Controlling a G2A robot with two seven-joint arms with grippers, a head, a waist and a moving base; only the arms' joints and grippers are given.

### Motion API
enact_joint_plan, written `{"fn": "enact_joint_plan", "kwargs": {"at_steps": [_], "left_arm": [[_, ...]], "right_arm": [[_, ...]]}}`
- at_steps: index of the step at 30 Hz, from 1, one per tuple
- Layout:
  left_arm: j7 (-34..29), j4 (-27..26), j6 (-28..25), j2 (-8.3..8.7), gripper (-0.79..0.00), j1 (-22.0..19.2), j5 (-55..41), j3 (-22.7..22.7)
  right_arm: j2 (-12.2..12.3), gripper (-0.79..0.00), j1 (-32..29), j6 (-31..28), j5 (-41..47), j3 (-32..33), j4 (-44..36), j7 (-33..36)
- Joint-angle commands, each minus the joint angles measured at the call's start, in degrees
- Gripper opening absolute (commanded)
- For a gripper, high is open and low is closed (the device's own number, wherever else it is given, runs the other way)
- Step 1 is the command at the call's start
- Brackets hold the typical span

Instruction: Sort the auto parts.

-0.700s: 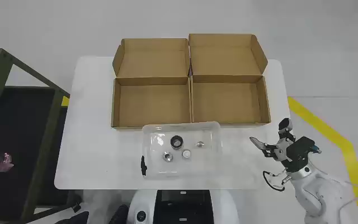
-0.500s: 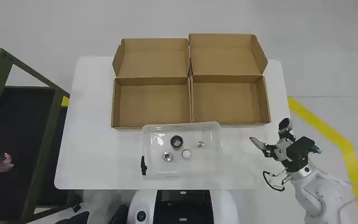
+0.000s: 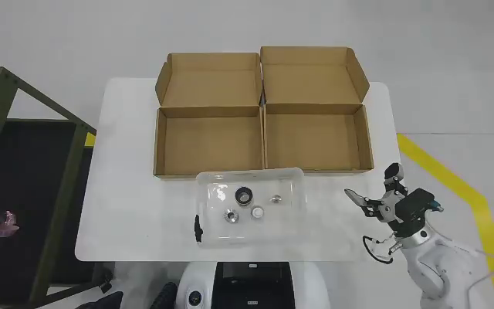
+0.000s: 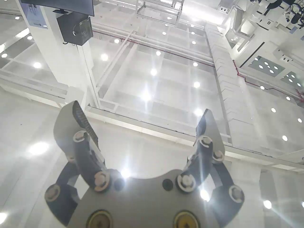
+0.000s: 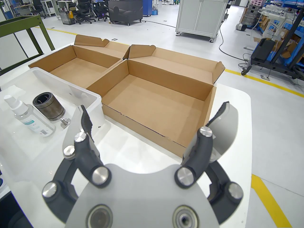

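**A:** Hand status?

**B:** Right hand [image 5: 155, 106] spread wide, nothing in it, hovering at the bench's [image 3: 131, 193] front right corner. Left hand [image 4: 140, 107] also spread and empty, aimed at the ceiling.

**A:** Parts?

**B:** In the clear bin [image 3: 251, 173] at the front edge, near my right hand. There is a steel bearing [image 5: 48, 106] standing on end. A spray bottle [image 5: 28, 119] stands upright just beside it, with a small silver fitting [image 5: 64, 121] at its foot. Two open boxes [image 3: 208, 147] sit behind the bin.

**A:** Grip plan?

**B:** Bearing looks heavy, stiff and slick, so I'd clamp square across the barrel at mid-height, firm. Bottle is probably light, thin plastic and tippy. Take it by the body, not the cap, with an easy squeeze. Fitting is tiny, so fingertip pinch only.
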Motion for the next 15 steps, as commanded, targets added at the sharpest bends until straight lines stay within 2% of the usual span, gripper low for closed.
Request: {"fn": "enact_joint_plan", "kwargs": {"at_steps": [1, 4, 8, 15], "left_arm": [[0.0, 0.0, 0.0, 0.0, -0.001, 0.0, 0.0, 0.0], [0.0, 0.0, 0.0, 0.0, 0.0, 0.0, 0.0, 0.0], [0.0, 0.0, 0.0, 0.0, 0.0, 0.0, 0.0, 0.0], [0.0, 0.0, 0.0, 0.0, 0.0, 0.0, 0.0, 0.0]], "right_arm": [[0.0, 0.0, 0.0, 0.0, 0.0, 0.0, 0.0, 0.0], [0.0, 0.0, 0.14, 0.42, -0.07, -0.27, -0.1, 0.64], [0.18, 0.0, 1.36, 0.26, -1.76, -2.03, -1.31, 5.63], [0.64, 0.0, 4.67, -4.25, -0.52, -5.21, -3.61, 12.9]]}}
